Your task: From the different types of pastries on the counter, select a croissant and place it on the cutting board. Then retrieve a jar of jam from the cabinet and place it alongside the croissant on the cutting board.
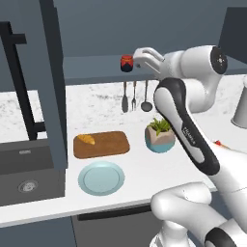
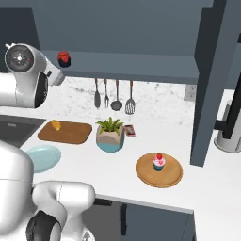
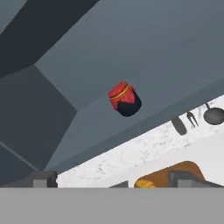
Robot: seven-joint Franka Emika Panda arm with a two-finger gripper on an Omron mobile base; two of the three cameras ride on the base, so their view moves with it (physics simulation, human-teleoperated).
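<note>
Half the task looked done: from the left base, the croissant [image 1: 86, 139] lay on the cutting board [image 1: 107, 144]. From the right base, the jar of jam [image 2: 64, 59] stood on the cabinet shelf. Through the hand camera, the gripper [image 3: 111, 180] faced it, jaws spread, holding nothing.

A potted plant [image 2: 110, 135] sits between a light blue plate [image 1: 101, 178] and a round wooden tray [image 2: 159, 170].

You have the small golden-brown croissant [image 1: 86, 139] on the rectangular wooden cutting board's [image 1: 107, 145] left end, the round light blue plate [image 1: 101, 178] before it, and the squat red jam jar [image 1: 126, 63] on the cabinet shelf [image 1: 91, 67] above.
</note>
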